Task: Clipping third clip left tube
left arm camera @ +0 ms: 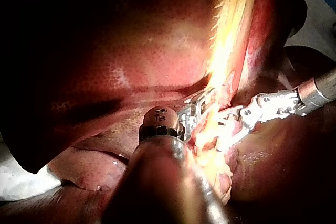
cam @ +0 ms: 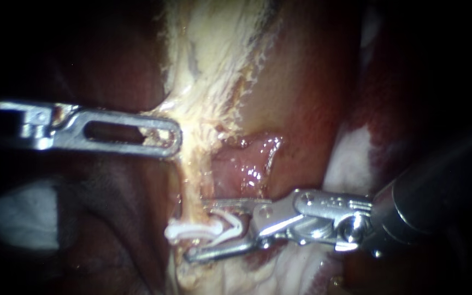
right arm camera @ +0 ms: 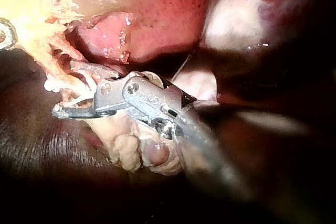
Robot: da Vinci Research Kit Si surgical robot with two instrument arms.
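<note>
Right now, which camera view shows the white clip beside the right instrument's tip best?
The endoscope view: the white clip lies in plain sight across the pale tube, at the tip of the right instrument. In the left wrist view glare washes that spot out; in the right wrist view I cannot pick the clip out.

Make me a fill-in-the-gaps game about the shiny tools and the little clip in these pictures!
1. The clip on the pale tissue is ___ in colour.
2. The instrument at the clip comes in from the ___ side of the endoscope view.
3. In the endoscope view, the left instrument sits ___ than the clip.
Missing words: white; right; higher.
</note>
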